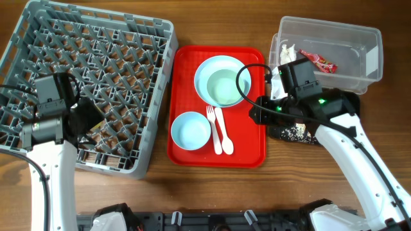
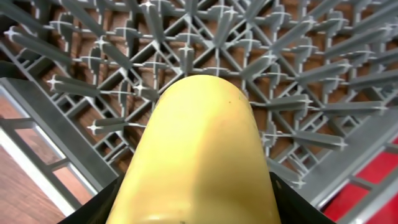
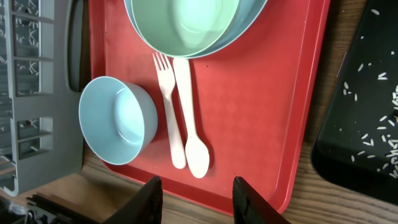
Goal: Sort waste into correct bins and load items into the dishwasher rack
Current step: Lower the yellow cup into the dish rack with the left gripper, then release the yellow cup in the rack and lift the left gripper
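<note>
**Cup into rack: L arm mid-placement**

Step in hand: loading, not waste. My left end effector (image 1: 85,119) is clamped on the yellow cup (image 2: 199,149), hanging over the near side of the rack (image 1: 38,38). L wrist view shows pegs directly beyond the cup. Cup's rounded closed end points toward the pegs; rim not visible. Can't tell if it touches a peg; prob. just above.

My right end effector (image 3: 198,200) has its fingers spread, nothing btw them. It hovers over the right side of the red tray (image 3: 261,124), close to the fork (image 3: 166,112) + spoon (image 3: 188,118). Small bowl (image 3: 118,121) sits beside them, big bowl (image 3: 186,25) at the tray's far end.

Waste looks done: red wrapper (image 1: 319,61) + tissue (image 1: 286,54) in the clear tub (image 1: 359,32); scraps (image 3: 380,129) on the black tray (image 3: 348,124).

Next (my judgement): lower the cup into a gap btw pegs, let it settle, then release. Risk: it lands on a peg tip and tips over. R arm is free, so fork/spoon prob. follow. They're thin and lie flat on the tray, so they need a low pinch.
</note>
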Controlling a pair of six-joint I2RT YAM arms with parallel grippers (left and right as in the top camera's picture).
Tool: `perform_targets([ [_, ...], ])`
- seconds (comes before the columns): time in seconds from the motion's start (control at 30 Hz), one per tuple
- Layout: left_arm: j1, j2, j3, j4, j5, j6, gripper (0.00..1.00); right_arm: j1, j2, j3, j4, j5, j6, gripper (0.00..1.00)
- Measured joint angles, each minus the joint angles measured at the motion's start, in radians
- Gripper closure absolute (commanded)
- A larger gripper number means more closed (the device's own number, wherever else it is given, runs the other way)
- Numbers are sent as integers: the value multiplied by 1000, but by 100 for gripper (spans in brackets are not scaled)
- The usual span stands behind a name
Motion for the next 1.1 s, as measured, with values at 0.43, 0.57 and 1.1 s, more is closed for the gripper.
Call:
perform_targets([
  [0.43, 0, 212, 0, -9, -20, 0, 47, 0, 0, 0, -4, 0, 0, 63],
  [0.57, 0, 259, 0, -11, -23, -2, 35, 0, 0, 0, -4, 0, 0, 62],
  [1.1, 1, 180, 0, -39, 31, -30, 0, 0, 0, 0, -4, 0, 0, 62],
])
